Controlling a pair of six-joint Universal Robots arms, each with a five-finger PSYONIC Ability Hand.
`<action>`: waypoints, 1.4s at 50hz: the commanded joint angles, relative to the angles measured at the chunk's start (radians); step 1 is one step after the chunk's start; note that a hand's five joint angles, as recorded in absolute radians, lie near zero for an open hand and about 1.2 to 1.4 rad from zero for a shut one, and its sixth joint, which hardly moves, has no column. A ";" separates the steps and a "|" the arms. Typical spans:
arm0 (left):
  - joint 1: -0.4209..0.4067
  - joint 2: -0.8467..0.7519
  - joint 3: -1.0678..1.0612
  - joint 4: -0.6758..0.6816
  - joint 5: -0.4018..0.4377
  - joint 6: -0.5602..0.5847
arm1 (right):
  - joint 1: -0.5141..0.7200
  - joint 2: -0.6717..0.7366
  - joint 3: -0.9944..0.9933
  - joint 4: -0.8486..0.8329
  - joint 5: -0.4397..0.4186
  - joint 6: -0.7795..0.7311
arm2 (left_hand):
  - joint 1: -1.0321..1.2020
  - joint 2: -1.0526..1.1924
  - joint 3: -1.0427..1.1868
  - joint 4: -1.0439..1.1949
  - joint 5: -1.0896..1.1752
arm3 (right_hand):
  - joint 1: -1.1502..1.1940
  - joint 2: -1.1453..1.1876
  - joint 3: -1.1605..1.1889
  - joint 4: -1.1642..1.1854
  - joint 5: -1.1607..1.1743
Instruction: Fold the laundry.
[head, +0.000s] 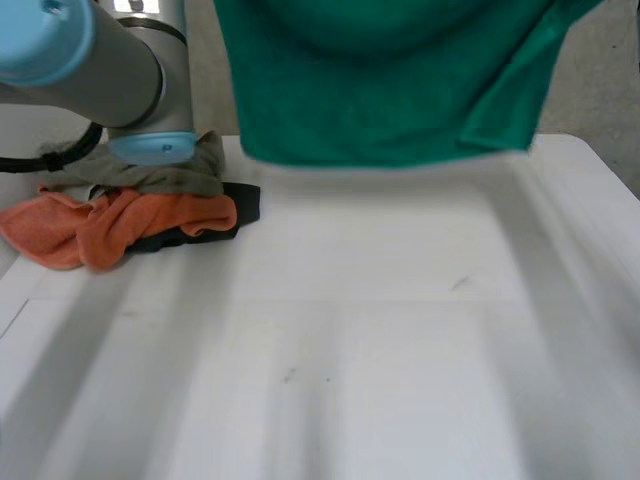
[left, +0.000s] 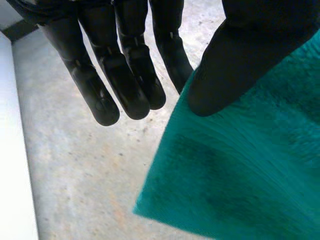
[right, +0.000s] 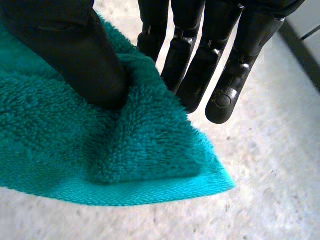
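Note:
A green towel (head: 380, 90) hangs spread in the air over the far edge of the white table (head: 400, 350), its lower hem just above the tabletop. In the left wrist view my left hand (left: 125, 75) pinches one edge of the towel (left: 240, 180) between its thumb and a straight finger. In the right wrist view my right hand (right: 200, 65) presses its thumb into the towel (right: 100, 160) near a corner, pinching it against the fingers. The towel's upper part runs out of the head view.
A pile of laundry lies at the table's far left: an orange cloth (head: 120, 225), an olive cloth (head: 170, 175) and a black cloth (head: 240, 205). My left arm (head: 100, 60) reaches over that pile. Grey floor lies beyond the table.

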 joint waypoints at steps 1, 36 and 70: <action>-0.001 0.167 -0.412 0.030 0.033 0.002 | -0.008 -0.017 0.169 0.022 -0.121 0.085 | 0.245 0.200 0.205 0.198 0.247 | 0.406 0.221 0.211 0.203 0.233; -0.015 0.300 -1.157 0.010 0.097 0.077 | -0.333 -0.270 0.714 0.692 -0.343 0.173 | 0.245 0.200 0.205 0.198 0.247 | -0.753 -0.938 -0.947 -0.955 -0.926; -0.111 0.382 -0.821 -0.214 0.096 0.079 | 0.169 -0.269 0.807 0.616 -0.069 0.614 | 0.245 0.200 0.205 0.198 0.247 | -0.816 -1.001 -1.011 -1.018 -0.989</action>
